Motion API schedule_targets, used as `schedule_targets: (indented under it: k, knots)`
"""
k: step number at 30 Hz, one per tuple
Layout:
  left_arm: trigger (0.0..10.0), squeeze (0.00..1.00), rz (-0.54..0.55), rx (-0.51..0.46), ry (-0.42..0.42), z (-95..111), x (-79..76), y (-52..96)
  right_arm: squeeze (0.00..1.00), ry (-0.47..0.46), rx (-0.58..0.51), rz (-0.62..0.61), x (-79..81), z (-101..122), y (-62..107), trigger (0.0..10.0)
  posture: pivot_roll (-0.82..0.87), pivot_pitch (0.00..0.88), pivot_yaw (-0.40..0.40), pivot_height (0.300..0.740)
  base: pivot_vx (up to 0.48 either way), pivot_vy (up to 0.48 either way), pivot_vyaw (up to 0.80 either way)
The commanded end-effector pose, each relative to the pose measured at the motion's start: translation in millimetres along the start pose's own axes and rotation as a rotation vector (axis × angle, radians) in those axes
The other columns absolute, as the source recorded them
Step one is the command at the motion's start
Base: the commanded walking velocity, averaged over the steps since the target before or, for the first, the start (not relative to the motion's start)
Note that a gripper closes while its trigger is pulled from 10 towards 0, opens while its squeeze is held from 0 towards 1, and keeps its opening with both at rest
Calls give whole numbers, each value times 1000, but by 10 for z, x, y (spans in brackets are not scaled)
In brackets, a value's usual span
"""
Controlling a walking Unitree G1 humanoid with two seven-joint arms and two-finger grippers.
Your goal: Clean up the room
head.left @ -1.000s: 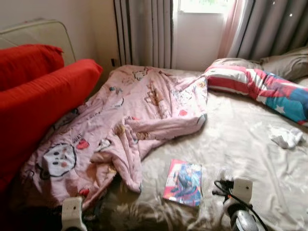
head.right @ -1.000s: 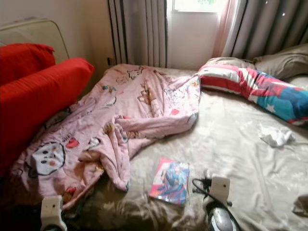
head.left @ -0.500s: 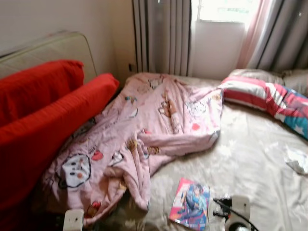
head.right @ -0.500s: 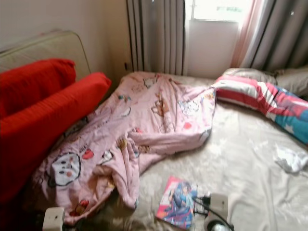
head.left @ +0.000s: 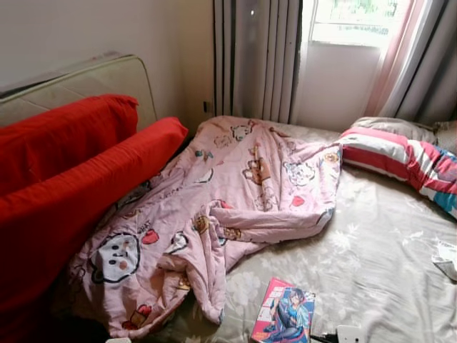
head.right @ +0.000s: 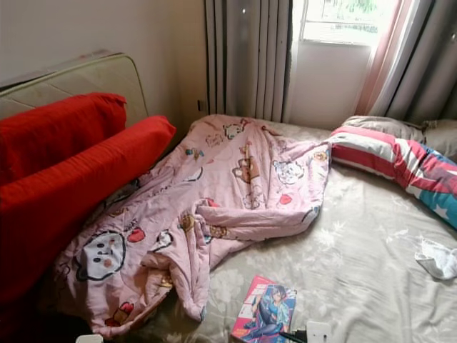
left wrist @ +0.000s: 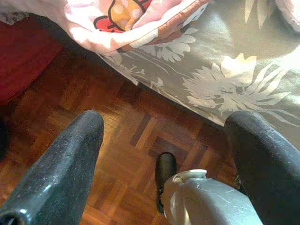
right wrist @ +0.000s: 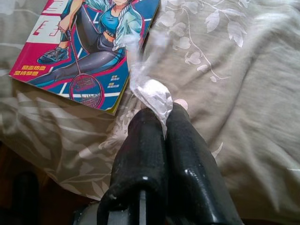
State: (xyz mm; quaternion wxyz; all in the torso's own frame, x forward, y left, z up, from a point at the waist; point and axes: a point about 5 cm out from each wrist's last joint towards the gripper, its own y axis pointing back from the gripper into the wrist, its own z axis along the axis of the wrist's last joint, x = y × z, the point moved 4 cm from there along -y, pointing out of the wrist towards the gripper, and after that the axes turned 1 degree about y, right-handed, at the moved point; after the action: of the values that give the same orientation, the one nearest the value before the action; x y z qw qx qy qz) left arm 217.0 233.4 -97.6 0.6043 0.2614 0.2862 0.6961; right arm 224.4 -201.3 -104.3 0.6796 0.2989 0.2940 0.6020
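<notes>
1. On the bed [head.left: 371, 250], from the robot's left to right: red cushions [head.left: 78, 179] against the wall side, a crumpled pink blanket [head.left: 214, 193] across the middle, a magazine [head.left: 284, 318] at the near edge, a striped pillow [head.left: 400, 153] near the head, and a white tissue [head.right: 437, 259] on the far right.
2. Left gripper [left wrist: 164, 154]: fingers spread wide and holding nothing. It hangs over the wooden floor [left wrist: 122, 140] beside the bed's edge, with the blanket hem just above it in the wrist view.
3. Right gripper [right wrist: 161, 110]: fingers clenched together on a scrap of clear wrapper [right wrist: 152, 93], which sticks up from the tips. It sits over the sheet, just beside the magazine's corner.
4. Judgement of the step in hand: litter has been lifted off the bed and needs carrying to a bin. No bin is visible from here.
5. Advice:
   - Keep the right fingers clenched throughout; the wrapper is thin and slippery and is held only by its end.
   - Lift clear of the sheet before turning, so the film does not drag or catch on the magazine.
   - Keep the left arm clear of the blanket hem while walking.
6. Outstanding items, judged from the present layout: the tissue, the magazine and the blanket remain to be tidied.
</notes>
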Motion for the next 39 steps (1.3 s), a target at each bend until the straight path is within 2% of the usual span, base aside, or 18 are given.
schedule_targets:
  k: [1, 8, 17, 26, 39]
  knots:
    - [10000, 0, -4, 25, -5, -49, -10, 4, 0, 11, 19, 4, 24, -42, 3, 10000, 41, 0, -21, 740, 0, 0, 0]
    - [10000, 0, -14, 32, -14, -53, -12, 3, 0, 10, 13, 16, 44, -35, 3, 10000, 38, 0, -13, 740, 0, 0, 0]
    - [10000, 0, 18, 127, -13, -346, 146, 104, 0, 17, 27, 20, 40, -70, 9, 10000, 36, 0, -5, 740, 0, 0, 0]
    - [10000, 0, 43, 130, 11, -360, 277, 133, 0, 24, 26, 32, 66, -48, 3, 10000, 26, 0, -5, 740, 0, 0, 0]
    - [10000, 0, 43, 144, 6, -403, 286, 149, 0, 41, 29, 40, 60, -51, 3, 10000, 24, 0, -2, 740, 0, 0, 0]
